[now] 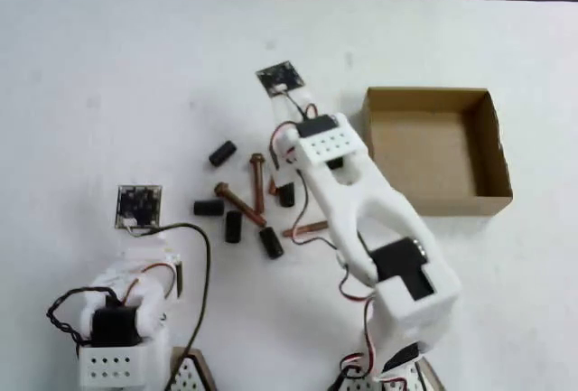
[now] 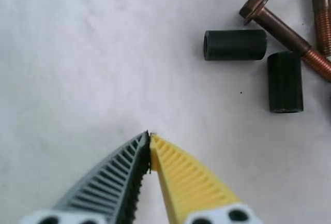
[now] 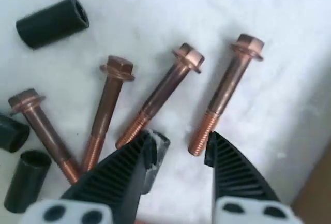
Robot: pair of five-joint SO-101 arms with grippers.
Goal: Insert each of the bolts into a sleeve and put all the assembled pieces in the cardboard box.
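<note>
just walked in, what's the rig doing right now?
The right hand is open over the loose bolts, straddling the threaded end of one bolt. The left hand is shut on nothing, above the table beside two sleeves. No bolt in view sits in a sleeve, and the cardboard box holds nothing yet.

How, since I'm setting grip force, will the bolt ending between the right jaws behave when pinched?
The bolt looks rigid, metallic, probably heavy for its size. Its round shank may roll if nudged, though the flanged head should curb that. Its threads could aid grip.
</note>
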